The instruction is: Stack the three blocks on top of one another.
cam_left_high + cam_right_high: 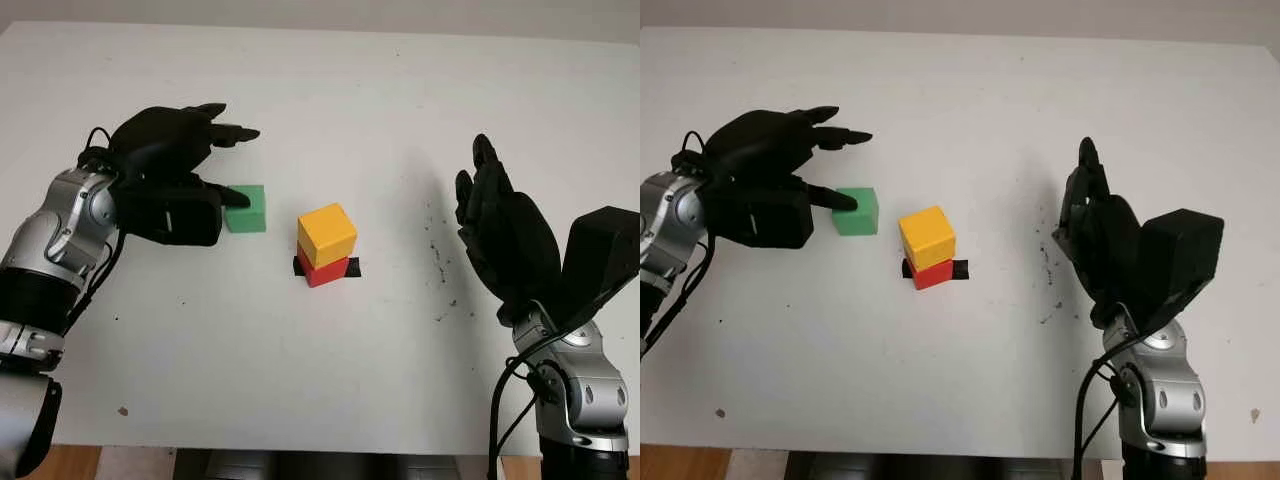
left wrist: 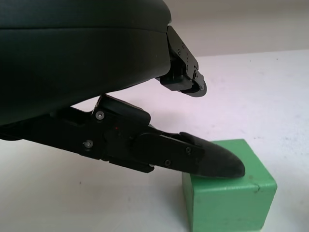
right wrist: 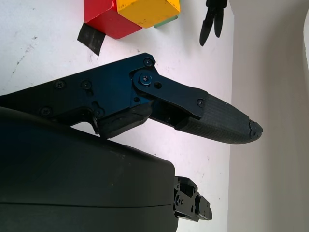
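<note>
**A:** Your left hand (image 1: 185, 165) is open above the green cube-shaped block (image 1: 246, 208), holding nothing yet. One black finger (image 2: 212, 159) lies over the block's top near edge, the others hang above it. The block sits flat on the white worktop (image 1: 330, 90), just beside the little stack: yellow cube block (image 1: 327, 233) on the red cube block (image 1: 322, 269), which sits on a strip of black tape (image 1: 352, 267).

**B:** So what bites you here?

**A:** I'd say that low finger. If you close with it riding the top edge, the block could skid or tip away instead of getting pinched. Also the yellow one looks twisted relative to the red, so a clumsy placement might knock the stack over.

**B:** And the right hand (image 1: 1102, 240)?

**A:** Open, raised well to the stack's right, holding nothing.
</note>
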{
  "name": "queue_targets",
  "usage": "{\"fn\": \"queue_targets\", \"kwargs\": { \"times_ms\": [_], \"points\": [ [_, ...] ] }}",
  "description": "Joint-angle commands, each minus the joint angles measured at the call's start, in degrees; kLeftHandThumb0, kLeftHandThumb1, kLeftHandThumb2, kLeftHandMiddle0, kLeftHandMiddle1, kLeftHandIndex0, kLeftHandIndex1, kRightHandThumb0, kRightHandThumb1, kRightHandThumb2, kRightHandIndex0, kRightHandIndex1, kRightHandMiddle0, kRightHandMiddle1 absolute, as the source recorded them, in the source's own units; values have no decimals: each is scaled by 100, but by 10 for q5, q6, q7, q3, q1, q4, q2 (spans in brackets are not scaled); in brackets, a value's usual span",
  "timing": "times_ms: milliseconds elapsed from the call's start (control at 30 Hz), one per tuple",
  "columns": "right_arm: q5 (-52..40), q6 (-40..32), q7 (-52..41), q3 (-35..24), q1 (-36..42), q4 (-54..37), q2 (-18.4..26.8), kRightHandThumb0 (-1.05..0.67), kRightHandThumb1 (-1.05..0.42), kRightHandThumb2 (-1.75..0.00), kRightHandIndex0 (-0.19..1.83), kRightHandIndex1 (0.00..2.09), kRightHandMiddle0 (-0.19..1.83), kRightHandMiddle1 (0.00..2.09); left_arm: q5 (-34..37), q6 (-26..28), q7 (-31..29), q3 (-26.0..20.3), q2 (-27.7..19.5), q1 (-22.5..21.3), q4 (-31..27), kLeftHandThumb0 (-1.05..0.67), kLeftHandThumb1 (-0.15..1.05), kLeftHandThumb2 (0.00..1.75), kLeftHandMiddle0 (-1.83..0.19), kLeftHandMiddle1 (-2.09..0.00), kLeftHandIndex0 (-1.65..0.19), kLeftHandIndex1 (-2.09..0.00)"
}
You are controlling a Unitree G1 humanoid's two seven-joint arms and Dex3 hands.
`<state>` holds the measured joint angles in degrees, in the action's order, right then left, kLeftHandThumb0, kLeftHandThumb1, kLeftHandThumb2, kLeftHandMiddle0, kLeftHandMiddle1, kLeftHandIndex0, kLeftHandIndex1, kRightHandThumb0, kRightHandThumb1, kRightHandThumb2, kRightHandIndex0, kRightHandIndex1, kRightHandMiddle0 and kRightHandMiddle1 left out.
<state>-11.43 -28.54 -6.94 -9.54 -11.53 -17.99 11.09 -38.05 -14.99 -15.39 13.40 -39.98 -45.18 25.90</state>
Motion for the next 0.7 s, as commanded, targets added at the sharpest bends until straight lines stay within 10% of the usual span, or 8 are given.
{"fn": "queue_targets", "kwargs": {
  "times_ms": [0,667],
  "points": [
    [3,4,0,-2,3,-5,7,-80,-105,-85,-19,0,-19,0,10,4,6,-10,-5,17,-15,-88,103,11,-5,-4,-33,-2],
    [18,4,-11,6,11,-8,13,-79,-105,-81,-19,0,-19,0,52,-8,108,-42,-2,39,-19,-91,105,65,-1,-5,-13,-4]
  ]
}}
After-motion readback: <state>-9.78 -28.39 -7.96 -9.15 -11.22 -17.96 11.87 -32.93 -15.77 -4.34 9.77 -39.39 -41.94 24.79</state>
